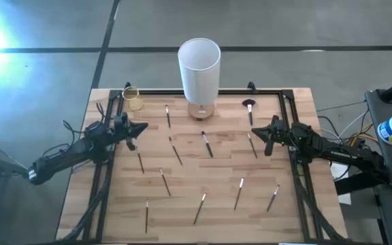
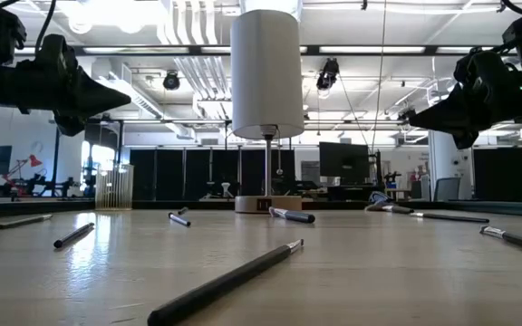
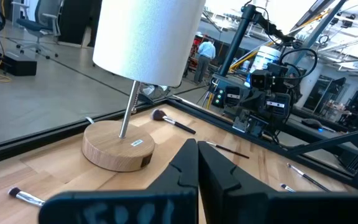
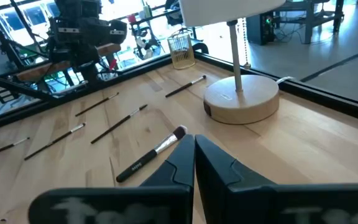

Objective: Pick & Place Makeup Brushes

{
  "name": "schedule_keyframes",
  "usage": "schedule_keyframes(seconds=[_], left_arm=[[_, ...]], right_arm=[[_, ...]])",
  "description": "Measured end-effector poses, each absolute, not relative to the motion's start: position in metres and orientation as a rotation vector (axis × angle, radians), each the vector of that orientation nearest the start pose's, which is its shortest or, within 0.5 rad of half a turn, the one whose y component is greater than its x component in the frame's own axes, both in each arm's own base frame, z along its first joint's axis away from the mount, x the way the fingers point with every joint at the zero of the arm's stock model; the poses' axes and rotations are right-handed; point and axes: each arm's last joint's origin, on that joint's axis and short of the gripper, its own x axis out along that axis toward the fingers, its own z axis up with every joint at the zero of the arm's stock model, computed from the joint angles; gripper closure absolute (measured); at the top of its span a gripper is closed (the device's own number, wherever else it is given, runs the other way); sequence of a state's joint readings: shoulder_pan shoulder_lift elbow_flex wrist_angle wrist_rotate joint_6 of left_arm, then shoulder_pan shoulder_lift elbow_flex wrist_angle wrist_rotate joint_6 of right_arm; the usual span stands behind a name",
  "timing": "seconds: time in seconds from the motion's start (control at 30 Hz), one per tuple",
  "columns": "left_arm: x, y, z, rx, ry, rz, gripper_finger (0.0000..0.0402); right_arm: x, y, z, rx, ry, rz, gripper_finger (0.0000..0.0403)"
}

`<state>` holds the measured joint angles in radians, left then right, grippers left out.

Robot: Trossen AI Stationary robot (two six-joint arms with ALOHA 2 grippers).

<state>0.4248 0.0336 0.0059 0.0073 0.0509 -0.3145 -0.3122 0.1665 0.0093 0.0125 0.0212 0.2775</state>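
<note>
A robotics lab: exposed ceiling ducts (image 2: pixel 198 36), monitors (image 2: pixel 343 161) on benches, an office chair (image 3: pixel 35 18), and a person (image 3: pixel 206 53) standing among equipment racks.

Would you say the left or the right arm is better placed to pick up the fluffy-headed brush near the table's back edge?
Probably the right: the right gripper, fingers shut, hovers close to the fluffy-headed brush, while the left gripper waits beyond the lamp.
</note>
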Motion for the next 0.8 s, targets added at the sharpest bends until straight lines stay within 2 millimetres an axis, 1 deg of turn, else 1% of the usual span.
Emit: schedule_keyframes(seconds=[0.7, 0.77, 0.8], left_arm=[[0.0912, 0.0396, 0.165, -0.314, -0.053, 0.369, 0.0401], [0.0913, 0.0393, 0.1683, -0.353, -0.093, 0.353, 0.0401], [0.0911, 0.0392, 0.1719, -0.405, -0.139, 0.34, 0.0401]], right_arm=[[0.1013, -0.0334, 0.1543, 0.296, 0.097, -0.351, 0.0394], [0.1014, -0.0334, 0.1542, 0.296, 0.096, -0.351, 0.0394], [0.1014, -0.0334, 0.1543, 0.295, 0.096, -0.351, 0.0394]])
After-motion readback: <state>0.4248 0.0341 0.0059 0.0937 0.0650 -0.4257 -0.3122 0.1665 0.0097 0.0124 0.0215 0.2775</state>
